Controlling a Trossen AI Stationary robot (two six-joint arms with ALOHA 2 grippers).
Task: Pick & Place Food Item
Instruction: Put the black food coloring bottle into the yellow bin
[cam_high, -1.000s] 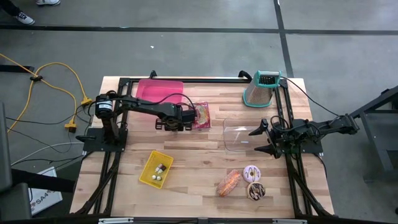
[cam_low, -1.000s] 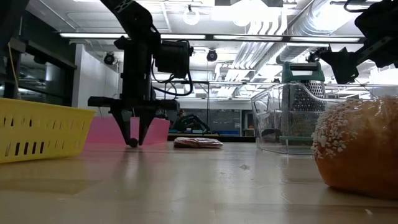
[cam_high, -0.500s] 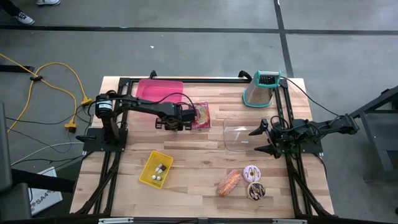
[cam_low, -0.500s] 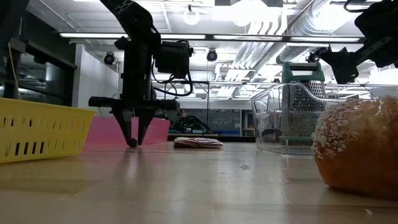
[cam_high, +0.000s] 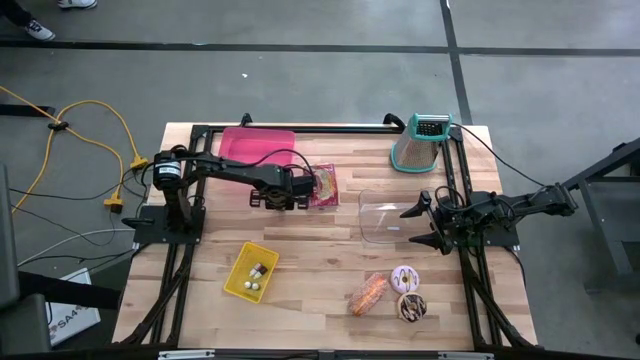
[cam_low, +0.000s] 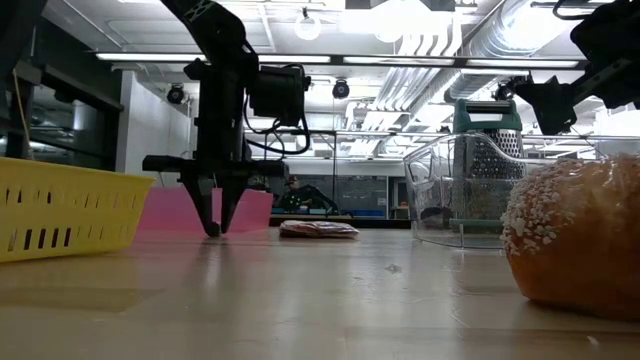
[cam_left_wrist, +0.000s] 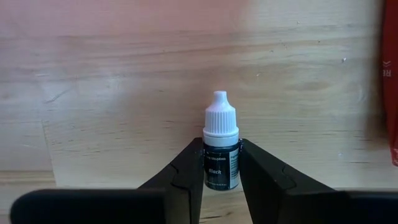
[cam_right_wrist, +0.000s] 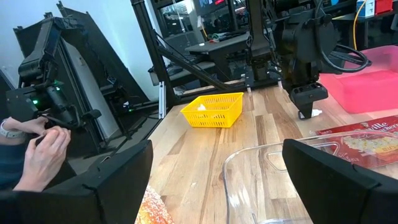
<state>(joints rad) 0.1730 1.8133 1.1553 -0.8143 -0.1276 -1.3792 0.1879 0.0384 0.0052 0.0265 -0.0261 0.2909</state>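
Left gripper (cam_left_wrist: 221, 163) pinching small dark dropper bottle with white cap (cam_left_wrist: 221, 148), lying on wooden table (cam_left_wrist: 124, 112) beside pink tray (cam_high: 256, 145). Advice: keep squeeze centred on body, lift straight. Right gripper (cam_high: 420, 223) waits wide open, empty.

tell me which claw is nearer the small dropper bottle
Left. The left claw has its fingers on both sides of the dropper bottle; the right claw waits across the table by the clear container.

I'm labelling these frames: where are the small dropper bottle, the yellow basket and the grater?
dropper bottle (cam_left_wrist: 221, 158), left wrist view, on its dark label.
yellow basket (cam_high: 251, 271), high view, on its floor.
grater (cam_high: 418, 148), high view, on its metal face.
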